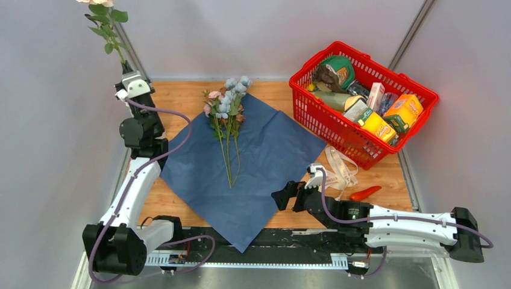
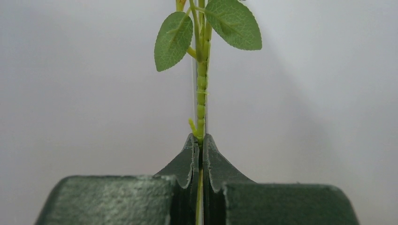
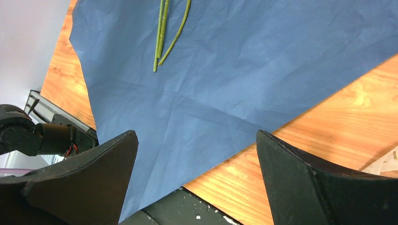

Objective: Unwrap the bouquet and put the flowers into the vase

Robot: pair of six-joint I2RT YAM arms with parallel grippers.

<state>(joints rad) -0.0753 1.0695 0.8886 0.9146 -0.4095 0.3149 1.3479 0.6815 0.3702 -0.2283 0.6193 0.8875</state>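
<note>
- Unwrapping looks done: the paper (image 1: 265, 156) lies open and flat on the table (image 1: 181, 90). The ribbon (image 1: 340, 168) lies loose to its right, just near of the basket (image 1: 337, 129).
- Most of the flowers (image 1: 227, 111) lie together on the far left part of the paper, heads far and stalks pointing near. The right wrist view shows 3 stalk ends side by side on the paper.
- 1 leafy stem (image 1: 108, 27) is off the table, held upright in the air at the far left.
- The vase shows in none of the 3 views, so I cannot tell where it stands or whether any flower is in it.
- My judgement: placing has barely begun, with 1 stem in hand and the flowers on the paper not yet picked up.
- Left arm: it rises from its base at the near left and reaches far. Its wrist points up, with the left gripper (image 2: 200, 140) high above the table's far left corner.
- Its jaws are pinched tight on the lower part of the stem, which runs straight up from between the 2 fingers in the left wrist view.
- Right arm: it lies low along the near edge and reaches left. The right gripper (image 1: 283, 195) hovers just over the paper's near right edge.
- Its jaws stand wide apart and grip nothing; only paper and table show below them.
</note>
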